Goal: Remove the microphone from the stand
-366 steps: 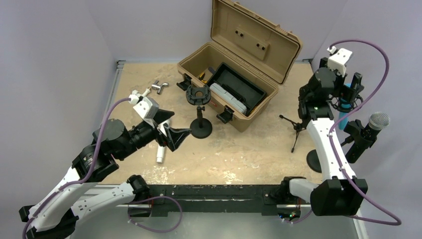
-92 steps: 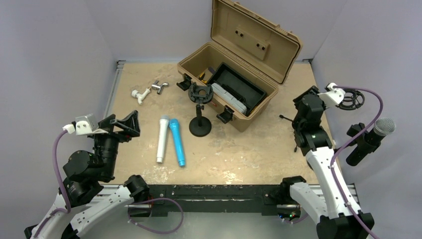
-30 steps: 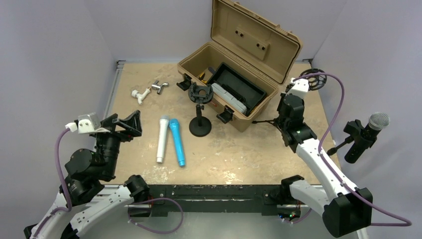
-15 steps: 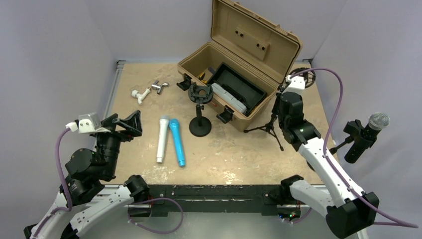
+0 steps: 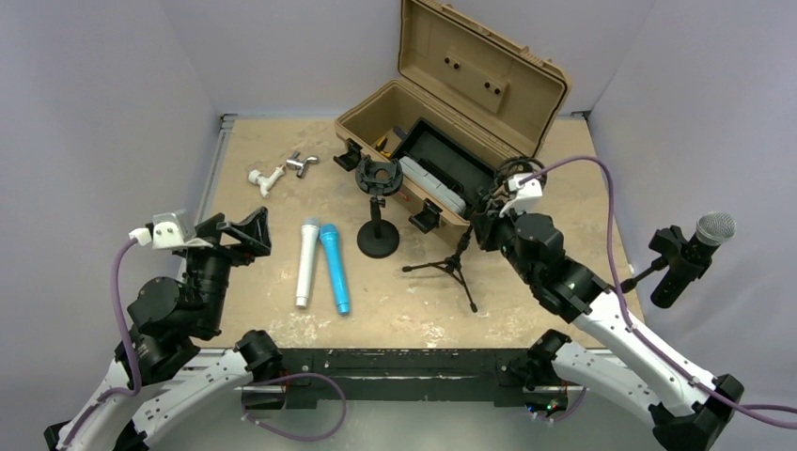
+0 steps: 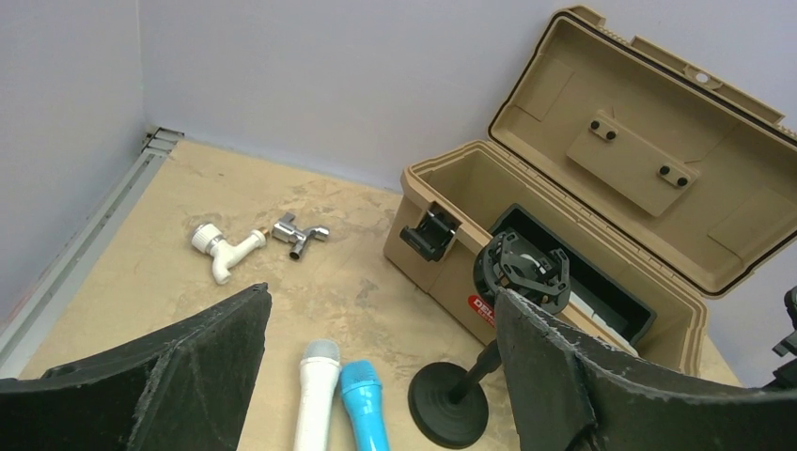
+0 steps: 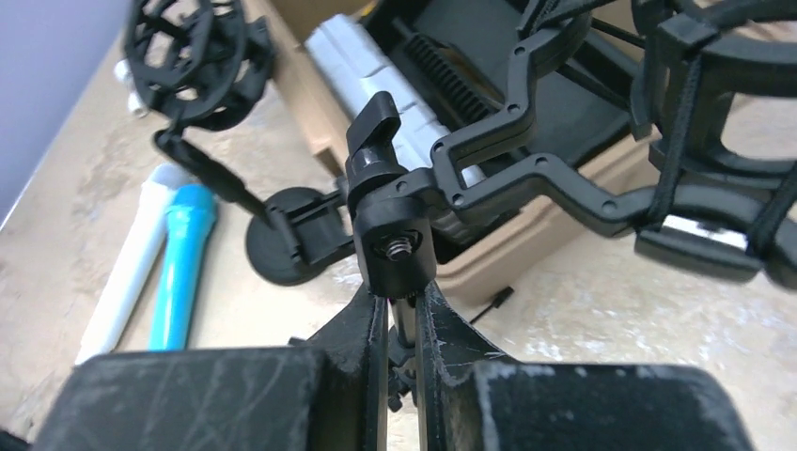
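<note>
black mic (image 5: 695,252) with silver mesh head sits tilted in its clip stand (image 5: 665,246) at far right, well apart from both grippers. looks rigid, fairly hefty, smooth barrel; grab mid-body, not mesh. my right gripper (image 7: 399,315) is clamped on the tripod (image 5: 451,266) stem, left gripper (image 6: 381,303) wide, empty.

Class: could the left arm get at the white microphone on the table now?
Probably yes: its open fingers hang just left of the white microphone, with bare table between; only the blue microphone crowds it.
</note>
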`<act>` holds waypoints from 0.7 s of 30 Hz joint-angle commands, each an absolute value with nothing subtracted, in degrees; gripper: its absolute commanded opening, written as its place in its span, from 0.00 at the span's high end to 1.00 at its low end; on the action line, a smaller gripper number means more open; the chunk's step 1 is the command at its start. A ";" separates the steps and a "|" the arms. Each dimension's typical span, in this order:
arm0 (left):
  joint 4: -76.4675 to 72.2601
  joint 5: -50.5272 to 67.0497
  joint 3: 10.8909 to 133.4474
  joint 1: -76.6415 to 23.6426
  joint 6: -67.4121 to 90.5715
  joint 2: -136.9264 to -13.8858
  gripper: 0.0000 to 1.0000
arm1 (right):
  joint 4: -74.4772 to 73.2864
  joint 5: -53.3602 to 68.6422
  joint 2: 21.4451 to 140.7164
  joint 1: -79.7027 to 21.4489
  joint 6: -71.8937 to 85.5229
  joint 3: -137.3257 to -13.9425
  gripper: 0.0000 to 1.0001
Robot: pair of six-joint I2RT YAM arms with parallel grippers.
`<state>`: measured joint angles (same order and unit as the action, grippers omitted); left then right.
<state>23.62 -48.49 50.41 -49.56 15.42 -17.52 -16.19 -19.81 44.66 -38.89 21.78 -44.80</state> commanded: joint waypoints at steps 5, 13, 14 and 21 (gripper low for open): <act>22.06 -50.70 50.99 -49.41 13.55 -18.85 0.14 | 4.08 -14.54 45.81 -51.40 16.95 -41.14 1.00; 21.80 -51.21 50.76 -49.47 13.14 -19.07 0.14 | 15.87 -17.57 49.92 -60.87 11.06 -37.96 1.00; 21.80 -51.20 50.80 -49.40 13.10 -19.07 0.14 | 17.02 -17.54 50.53 -61.57 9.93 -37.48 1.00; 21.60 -50.89 50.68 -49.43 13.10 -18.98 0.14 | 27.12 -23.03 49.09 -62.49 -4.23 -31.18 1.00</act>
<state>23.55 -50.41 50.41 -49.56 14.11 -18.17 13.26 -18.50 51.33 -62.59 6.37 -33.71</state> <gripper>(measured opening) 0.860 0.058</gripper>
